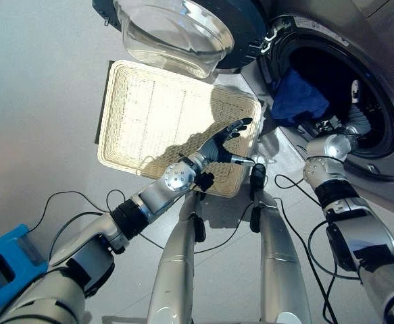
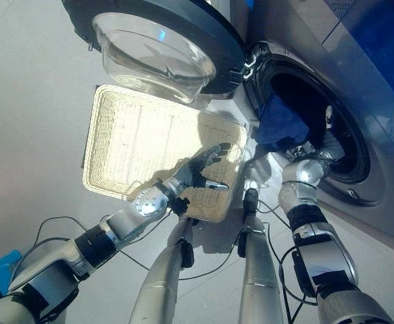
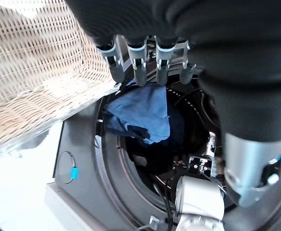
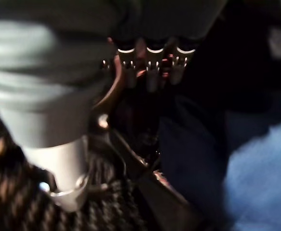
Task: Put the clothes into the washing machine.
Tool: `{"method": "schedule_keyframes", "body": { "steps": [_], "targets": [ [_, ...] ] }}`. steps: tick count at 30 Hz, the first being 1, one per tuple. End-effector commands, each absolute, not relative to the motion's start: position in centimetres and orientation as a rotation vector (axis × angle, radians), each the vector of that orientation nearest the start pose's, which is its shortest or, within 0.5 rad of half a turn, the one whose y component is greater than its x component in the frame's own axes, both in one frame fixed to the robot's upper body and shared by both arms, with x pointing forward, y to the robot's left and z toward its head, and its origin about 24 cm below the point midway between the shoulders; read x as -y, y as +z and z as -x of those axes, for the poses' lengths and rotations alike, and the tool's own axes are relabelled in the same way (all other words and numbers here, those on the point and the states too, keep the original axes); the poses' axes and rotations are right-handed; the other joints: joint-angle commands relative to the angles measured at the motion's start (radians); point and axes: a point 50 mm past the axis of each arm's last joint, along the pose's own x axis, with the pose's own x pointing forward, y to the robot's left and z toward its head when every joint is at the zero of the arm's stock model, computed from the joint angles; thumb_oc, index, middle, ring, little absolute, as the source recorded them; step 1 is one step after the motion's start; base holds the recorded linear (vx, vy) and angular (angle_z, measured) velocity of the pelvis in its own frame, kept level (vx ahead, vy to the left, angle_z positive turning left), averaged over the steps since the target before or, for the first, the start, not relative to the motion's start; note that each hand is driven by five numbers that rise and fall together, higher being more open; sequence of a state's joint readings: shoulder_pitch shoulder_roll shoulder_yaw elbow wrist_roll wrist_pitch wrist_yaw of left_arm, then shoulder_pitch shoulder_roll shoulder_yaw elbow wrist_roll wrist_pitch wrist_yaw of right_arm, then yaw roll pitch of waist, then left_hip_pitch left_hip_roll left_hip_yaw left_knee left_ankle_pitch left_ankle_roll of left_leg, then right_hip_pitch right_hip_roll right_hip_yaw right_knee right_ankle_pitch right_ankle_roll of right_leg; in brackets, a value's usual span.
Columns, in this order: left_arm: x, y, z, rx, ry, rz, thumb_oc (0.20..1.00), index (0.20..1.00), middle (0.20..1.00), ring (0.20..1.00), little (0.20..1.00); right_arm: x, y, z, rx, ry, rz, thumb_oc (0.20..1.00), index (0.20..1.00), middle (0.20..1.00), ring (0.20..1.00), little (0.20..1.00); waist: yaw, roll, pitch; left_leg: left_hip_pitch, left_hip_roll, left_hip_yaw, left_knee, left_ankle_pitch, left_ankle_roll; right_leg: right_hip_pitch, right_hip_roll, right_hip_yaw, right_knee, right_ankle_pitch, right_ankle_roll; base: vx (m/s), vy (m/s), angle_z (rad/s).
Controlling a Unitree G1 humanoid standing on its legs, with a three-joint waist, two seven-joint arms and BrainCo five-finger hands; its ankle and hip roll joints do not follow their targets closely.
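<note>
The soft, limp blue cloth [image 1: 297,98] sagged at the washing machine [image 2: 359,135] mouth, best bunched mid-fold; left hand [image 1: 225,143] hovered with straight fingers holding nothing, right hand [image 4: 150,65] reached inside, its grip unclear

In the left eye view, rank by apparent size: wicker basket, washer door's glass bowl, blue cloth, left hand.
1. wicker basket
2. glass bowl, nearer the camera, so its true size is unsure
3. blue cloth, partly inside the drum
4. left hand
</note>
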State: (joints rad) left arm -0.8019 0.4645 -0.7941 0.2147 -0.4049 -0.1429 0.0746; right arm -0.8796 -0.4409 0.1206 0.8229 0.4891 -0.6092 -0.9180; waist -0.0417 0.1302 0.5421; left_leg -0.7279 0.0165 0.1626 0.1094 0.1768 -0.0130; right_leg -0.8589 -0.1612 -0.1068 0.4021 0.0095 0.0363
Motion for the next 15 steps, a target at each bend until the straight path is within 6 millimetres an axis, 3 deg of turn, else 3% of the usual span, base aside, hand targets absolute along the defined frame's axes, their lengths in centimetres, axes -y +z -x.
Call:
{"method": "schedule_keyframes", "body": {
  "steps": [1, 8, 15],
  "targets": [
    [-3.2, 17.7, -31.0, 0.529, -0.707, -0.295, 1.000, 1.000, 1.000, 1.000, 1.000, 24.6, 22.5, -35.2, 0.778, -0.964, -0.099, 1.000, 1.000, 1.000, 1.000, 1.000, -0.009, 0.051, -0.022, 0.020, -0.063, 0.091, 0.112, -0.138, 0.014, 0.057, 0.045, -0.090, -0.064, 0.059, 0.043, 0.00, 0.051, -0.04],
    [-3.2, 17.3, -30.5, 0.544, -0.700, -0.279, 1.000, 1.000, 1.000, 1.000, 1.000, 24.4, 20.7, -34.9, 0.742, -1.131, 0.266, 1.000, 1.000, 1.000, 1.000, 1.000, -0.018, 0.063, -0.022, 0.026, -0.059, 0.103, 0.097, -0.134, 0.014, 0.057, 0.053, -0.078, -0.072, 0.057, 0.048, -0.01, 0.038, -0.03],
    [-3.4, 17.0, -30.4, 0.550, -0.698, -0.286, 1.000, 1.000, 1.000, 1.000, 1.000, 25.0, 19.9, -35.2, 0.684, -1.174, 0.580, 1.000, 1.000, 1.000, 1.000, 1.000, -0.015, 0.066, -0.022, 0.024, -0.060, 0.101, 0.090, -0.128, 0.011, 0.057, 0.054, -0.081, -0.079, 0.059, 0.052, 0.00, 0.002, 0.00]
  ]
}}
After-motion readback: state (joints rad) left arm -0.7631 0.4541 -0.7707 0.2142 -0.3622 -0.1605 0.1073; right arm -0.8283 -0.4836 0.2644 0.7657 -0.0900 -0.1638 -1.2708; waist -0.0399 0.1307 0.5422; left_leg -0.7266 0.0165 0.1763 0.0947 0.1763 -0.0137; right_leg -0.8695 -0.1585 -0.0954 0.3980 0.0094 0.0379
